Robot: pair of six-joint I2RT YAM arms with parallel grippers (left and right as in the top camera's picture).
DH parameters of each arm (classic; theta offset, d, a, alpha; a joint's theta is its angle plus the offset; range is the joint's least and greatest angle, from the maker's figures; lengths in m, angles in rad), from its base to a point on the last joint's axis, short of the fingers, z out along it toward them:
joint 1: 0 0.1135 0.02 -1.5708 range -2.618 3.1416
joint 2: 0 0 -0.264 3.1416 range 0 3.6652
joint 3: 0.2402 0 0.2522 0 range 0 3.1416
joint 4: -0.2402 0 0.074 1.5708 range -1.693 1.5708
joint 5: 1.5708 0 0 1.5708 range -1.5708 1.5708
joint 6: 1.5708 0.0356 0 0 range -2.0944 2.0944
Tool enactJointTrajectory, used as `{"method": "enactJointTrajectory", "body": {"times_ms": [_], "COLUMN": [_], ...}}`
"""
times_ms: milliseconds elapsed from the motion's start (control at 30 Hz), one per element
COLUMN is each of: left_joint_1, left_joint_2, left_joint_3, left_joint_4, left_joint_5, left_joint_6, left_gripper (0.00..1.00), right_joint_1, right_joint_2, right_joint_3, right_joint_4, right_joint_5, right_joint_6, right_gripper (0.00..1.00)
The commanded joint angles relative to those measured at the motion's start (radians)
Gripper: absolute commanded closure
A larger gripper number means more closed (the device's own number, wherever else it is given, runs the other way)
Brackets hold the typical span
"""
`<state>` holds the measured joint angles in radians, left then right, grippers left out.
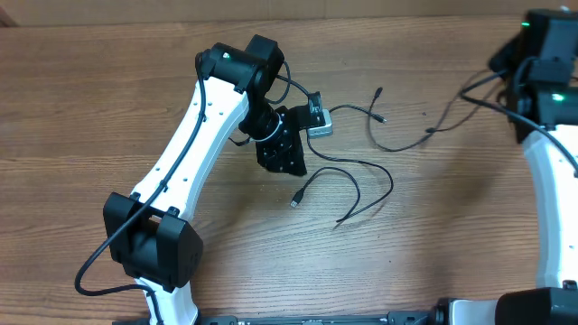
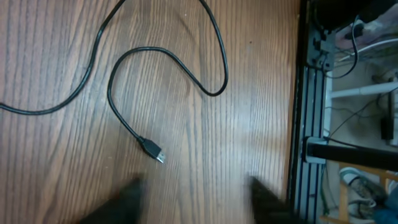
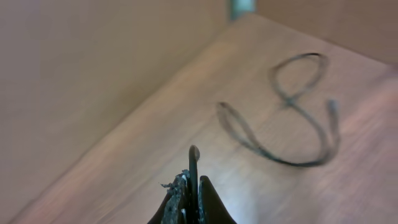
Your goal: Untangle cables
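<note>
Two thin black cables lie apart on the wooden table. One cable (image 1: pixel 361 166) curls near the middle, and its silvery plug (image 2: pixel 153 151) lies just ahead of my left gripper (image 2: pixel 196 200). That gripper hovers over the wood, open, with nothing between its blurred fingers (image 2: pixel 127 199). The other cable (image 1: pixel 402 144) runs from one small end toward the far right. My right gripper (image 3: pixel 194 182) is shut on a thin black cable end (image 3: pixel 194 158) that sticks up between its jaws. A looped stretch of cable (image 3: pixel 292 118) lies on the table beyond it.
The left arm (image 1: pixel 194 135) reaches diagonally across the left half of the table. The right arm (image 1: pixel 546 162) stands along the right edge. A black frame rail (image 2: pixel 301 124) marks the table's near edge, with clutter beyond. Another strand of black cord (image 2: pixel 62 104) crosses the left of the wrist view.
</note>
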<state>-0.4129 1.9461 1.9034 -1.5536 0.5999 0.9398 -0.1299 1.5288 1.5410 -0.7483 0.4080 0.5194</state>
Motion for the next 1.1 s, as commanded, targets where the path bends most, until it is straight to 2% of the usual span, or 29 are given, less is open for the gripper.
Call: {"method": "enactJointTrajectory", "body": {"times_ms": [0,267,600,867,1067], "left_joint_1": [-0.006,-0.006,-0.006,-0.006,-0.006], "left_joint_2": [0.008,0.008,0.008,0.008,0.008], "left_joint_3": [-0.004,-0.004,-0.004,-0.005,-0.004], "left_joint_4": [0.017,0.133,0.178,0.179,0.179], "left_joint_5": [-0.009,-0.009,-0.009,-0.009,-0.009], "left_joint_6": [-0.001,-0.001,-0.001,-0.001,-0.001], "left_gripper": [0.00,0.00,0.00,0.00,0.00], "right_joint_1": [-0.058,-0.201,-0.364,-0.522,-0.558], "right_joint_2": [-0.028,-0.028,-0.028,-0.028,-0.013], "right_joint_3": [0.031,0.031,0.031,0.031,0.031], "right_joint_4": [-0.025,-0.089,-0.087,-0.037,0.038], "right_joint_5": [0.018,0.018,0.018,0.018,0.017], "right_joint_6": [-0.005,-0.005,-0.005,-0.005,-0.005], "right_gripper": [0.96,0.96,0.96,0.96,0.96]}}
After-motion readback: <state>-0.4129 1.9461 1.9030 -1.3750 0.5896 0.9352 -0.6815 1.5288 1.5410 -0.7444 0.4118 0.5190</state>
